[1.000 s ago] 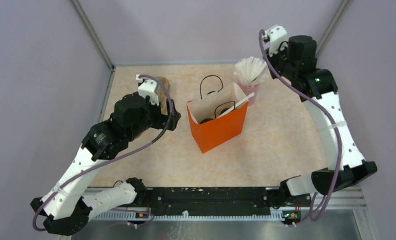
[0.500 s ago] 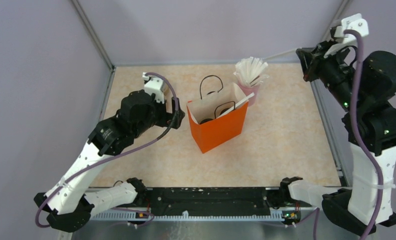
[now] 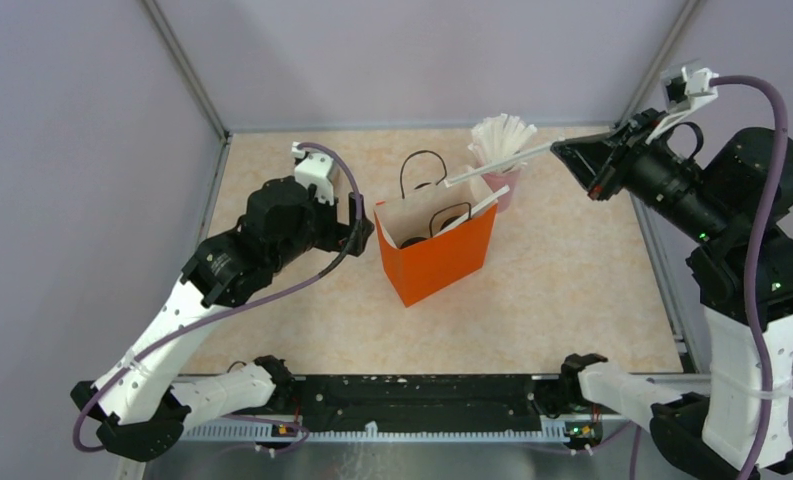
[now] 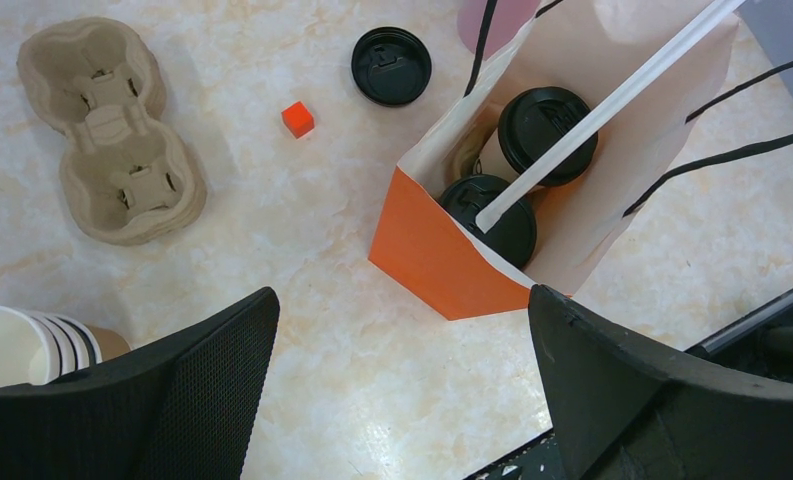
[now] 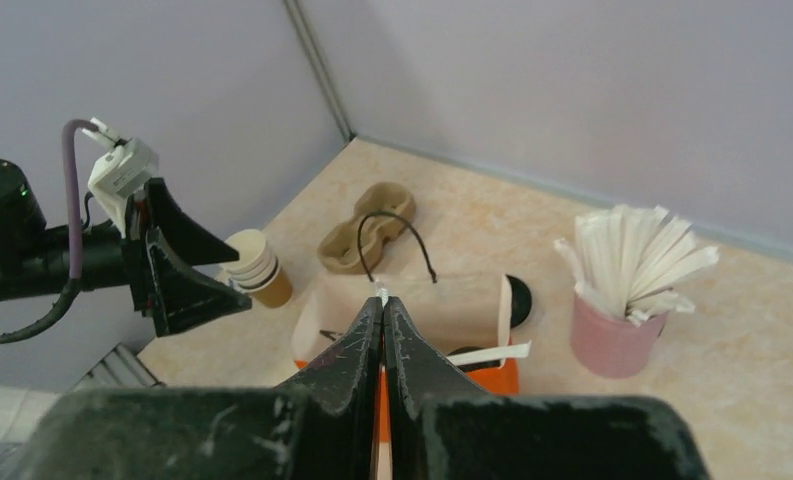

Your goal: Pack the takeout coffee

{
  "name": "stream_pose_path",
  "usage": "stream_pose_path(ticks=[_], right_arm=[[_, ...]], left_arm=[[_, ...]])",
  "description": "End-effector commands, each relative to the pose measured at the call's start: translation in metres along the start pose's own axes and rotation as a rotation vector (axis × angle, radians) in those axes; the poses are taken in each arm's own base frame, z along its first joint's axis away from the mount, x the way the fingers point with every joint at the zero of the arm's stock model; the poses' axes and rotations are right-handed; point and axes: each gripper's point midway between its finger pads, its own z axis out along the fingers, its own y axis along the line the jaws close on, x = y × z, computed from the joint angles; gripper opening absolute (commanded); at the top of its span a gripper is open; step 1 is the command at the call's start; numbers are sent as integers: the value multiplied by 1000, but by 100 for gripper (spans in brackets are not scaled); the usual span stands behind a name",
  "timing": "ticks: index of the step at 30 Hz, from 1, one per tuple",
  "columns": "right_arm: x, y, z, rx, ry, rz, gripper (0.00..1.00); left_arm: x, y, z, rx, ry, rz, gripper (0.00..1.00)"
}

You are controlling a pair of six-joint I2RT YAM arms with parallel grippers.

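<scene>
My right claw (image 3: 567, 152) is pinched shut on a white straw (image 3: 502, 165), up over the far right part of the counter (image 3: 572, 290). The straw reaches out above the open mouth of the orange paper bag (image 3: 437, 255). My left claw (image 4: 402, 300) is spread wide with nothing in it, hanging just off the bag's left side.

Down in the bag sits the takeout coffee (image 4: 547, 120), a short paper cup under a round black plastic lid. It leans a little, so a strip of tan wall shows below the lid. A second lidded cup (image 4: 492, 215) is right beside it, nearer the bag's orange front. Another straw (image 4: 612, 100) lies slanted over both lids and pokes out past the rim. The lids carry moulded marks I can't read, and the bag's faces look plain.

The bag stands mid-counter, a little nearer the front edge. Just behind its right side is a pink cup of straws (image 5: 612, 335). A loose black lid (image 4: 391, 65) and a small orange cube (image 4: 297, 119) lie behind the bag, with a pulp cup carrier (image 4: 112, 130) toward the far left corner. A stack of lidless cups (image 4: 22, 345) stands by the left edge.
</scene>
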Motion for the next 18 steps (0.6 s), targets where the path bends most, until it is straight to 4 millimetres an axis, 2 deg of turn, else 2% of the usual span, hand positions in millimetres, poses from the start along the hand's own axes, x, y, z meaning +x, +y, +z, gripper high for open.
stream_pose_path(ticks=[1, 8, 18], right_arm=[[7, 15, -3, -70, -8, 114, 0], [38, 6, 22, -92, 42, 159, 0], [100, -8, 79, -165, 161, 295, 0]], left_arm=[[-24, -8, -6, 42, -84, -16, 99], [-23, -6, -7, 33, -90, -10, 99], [-14, 0, -14, 18, -100, -44, 99]])
